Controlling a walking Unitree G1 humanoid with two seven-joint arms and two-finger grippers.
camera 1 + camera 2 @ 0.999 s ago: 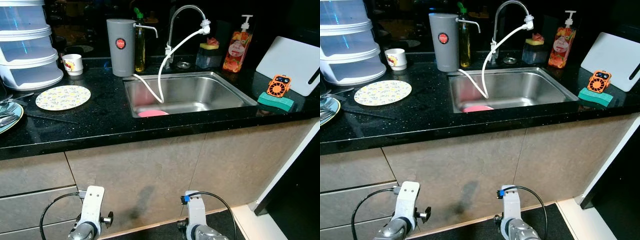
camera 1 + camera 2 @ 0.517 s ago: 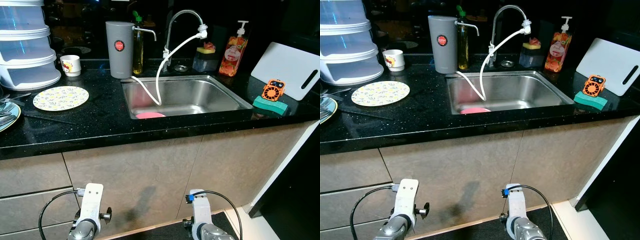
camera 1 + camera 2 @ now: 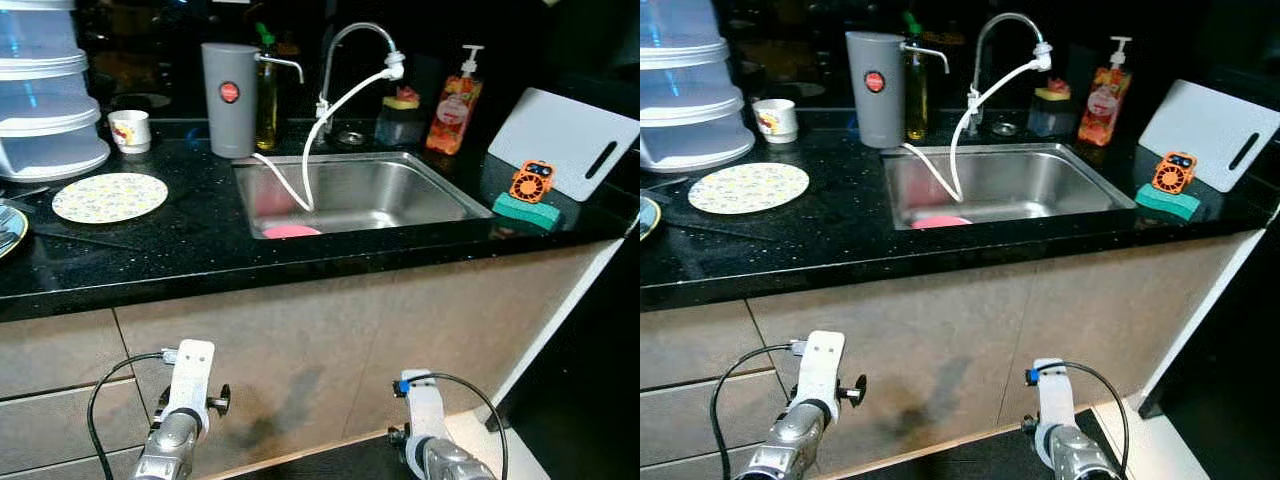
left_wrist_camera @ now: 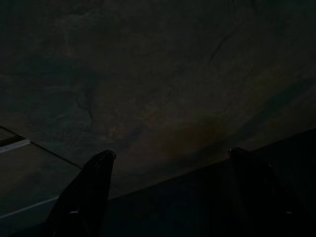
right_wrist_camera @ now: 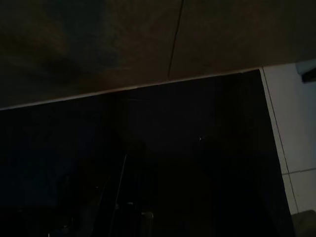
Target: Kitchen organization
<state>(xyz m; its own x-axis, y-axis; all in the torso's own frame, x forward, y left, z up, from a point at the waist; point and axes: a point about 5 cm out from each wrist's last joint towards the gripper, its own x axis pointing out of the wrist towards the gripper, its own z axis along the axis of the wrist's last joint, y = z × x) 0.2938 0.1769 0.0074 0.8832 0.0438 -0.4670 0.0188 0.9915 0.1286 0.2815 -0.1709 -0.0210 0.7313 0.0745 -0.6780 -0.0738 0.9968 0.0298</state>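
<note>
A steel sink is set in the black countertop, and a pink item lies at its bottom. A white hose runs from the faucet down into the basin. A floral plate lies flat to the left, with a small cup behind it. Both silver arms hang low in front of the cabinet, the left arm and the right arm. My left gripper is open with nothing between its fingers, facing the cabinet front. The right wrist view is dark, looking down at the floor.
A grey canister, an oil bottle, a sponge holder and a soap dispenser line the back. A white cutting board, an orange mini fan and a green sponge sit right. Stacked white containers stand left.
The whole picture has shifted a little, so the camera has moved. Nothing on the counter has moved. Both arms still hang low.
</note>
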